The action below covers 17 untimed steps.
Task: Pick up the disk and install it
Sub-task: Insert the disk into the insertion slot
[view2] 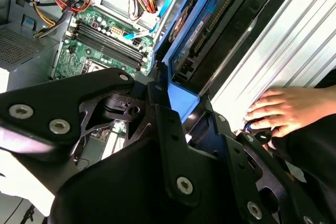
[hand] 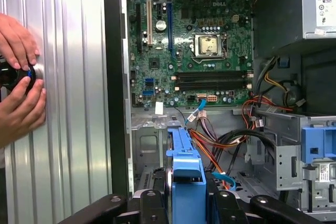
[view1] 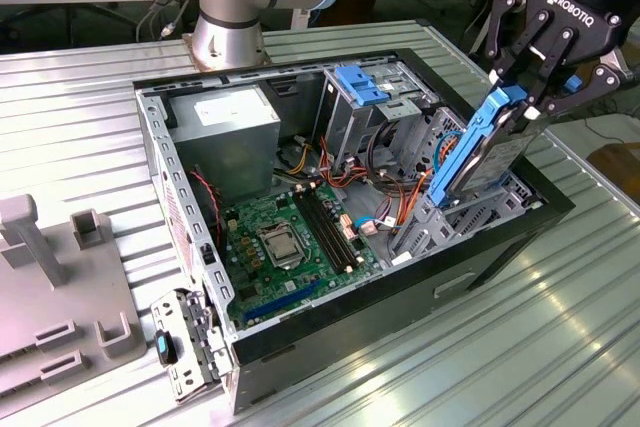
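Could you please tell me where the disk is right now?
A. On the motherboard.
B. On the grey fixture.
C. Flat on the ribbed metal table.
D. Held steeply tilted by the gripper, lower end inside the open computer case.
D: in the exterior view the gripper has its jaws shut on the top of the disk, which leans with its lower end in the computer case.

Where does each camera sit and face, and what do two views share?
Exterior view: off the arm, looking down into the open black computer case; silver robot arm, black claw gripping the blue-framed dark grey disk.
Second wrist view: on the wrist, facing along the claw toward the disk.
First wrist view: on the wrist, facing over the claw into the case.
Both wrist views share the disk, green motherboard, a person's hand.
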Each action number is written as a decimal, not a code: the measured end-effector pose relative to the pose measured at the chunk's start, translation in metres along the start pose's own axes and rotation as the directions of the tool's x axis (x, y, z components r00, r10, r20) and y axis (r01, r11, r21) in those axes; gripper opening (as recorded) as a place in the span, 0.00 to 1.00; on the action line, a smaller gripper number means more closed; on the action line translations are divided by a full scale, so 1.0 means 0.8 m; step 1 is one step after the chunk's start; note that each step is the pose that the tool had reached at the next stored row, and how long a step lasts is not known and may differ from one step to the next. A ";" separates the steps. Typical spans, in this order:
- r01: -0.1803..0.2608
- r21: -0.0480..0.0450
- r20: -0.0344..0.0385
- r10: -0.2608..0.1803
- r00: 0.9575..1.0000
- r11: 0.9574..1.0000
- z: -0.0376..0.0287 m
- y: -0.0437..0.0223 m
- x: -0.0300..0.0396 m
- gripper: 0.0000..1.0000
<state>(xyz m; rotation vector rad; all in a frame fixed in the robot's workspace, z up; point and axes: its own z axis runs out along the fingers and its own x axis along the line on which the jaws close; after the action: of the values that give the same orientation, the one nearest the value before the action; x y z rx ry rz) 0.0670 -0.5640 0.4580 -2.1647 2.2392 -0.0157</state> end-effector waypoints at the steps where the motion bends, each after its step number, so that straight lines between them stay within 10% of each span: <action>1: 0.000 0.000 0.000 0.000 1.000 1.000 0.0007 0.0000 0.0000 0.37; 17: 0.000 0.000 0.000 0.000 1.000 1.000 0.0122 0.0002 0.0007 0.37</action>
<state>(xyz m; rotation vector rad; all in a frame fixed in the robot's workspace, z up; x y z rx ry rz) 0.0670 -0.5644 0.4482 -2.1647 2.2391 -0.0157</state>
